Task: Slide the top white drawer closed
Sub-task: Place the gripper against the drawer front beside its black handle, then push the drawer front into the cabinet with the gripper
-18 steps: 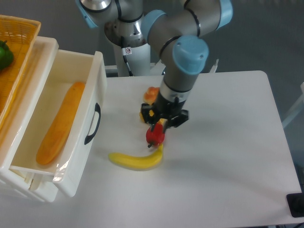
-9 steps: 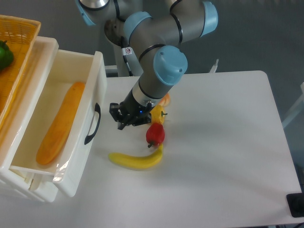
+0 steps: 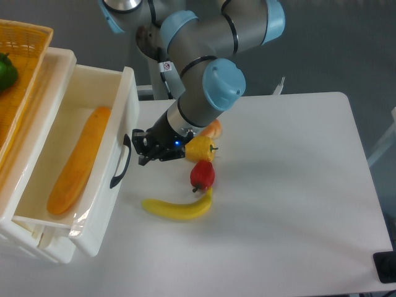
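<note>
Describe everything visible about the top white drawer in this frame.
The top white drawer is a glossy white plastic box pulled well out of its cabinet, open on top. A long orange vegetable lies along its floor. A black curved handle sits on its front panel; the gripper is right beside it, contact unclear.

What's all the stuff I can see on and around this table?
top white drawer: one, white with black handle, pulled open at left
long orange piece: one, orange, lying inside the drawer
basket: one, yellow-orange, far left atop the cabinet
green item: one, green, in the basket, mostly cut off
banana: one, yellow, on the table
red fruit: one, red, just above the banana
yellow pepper: one, yellow, beside the tool
bread roll: one, golden-brown, partly hidden behind the arm
table: one, white
tool: one, black, close to the drawer handle
</note>
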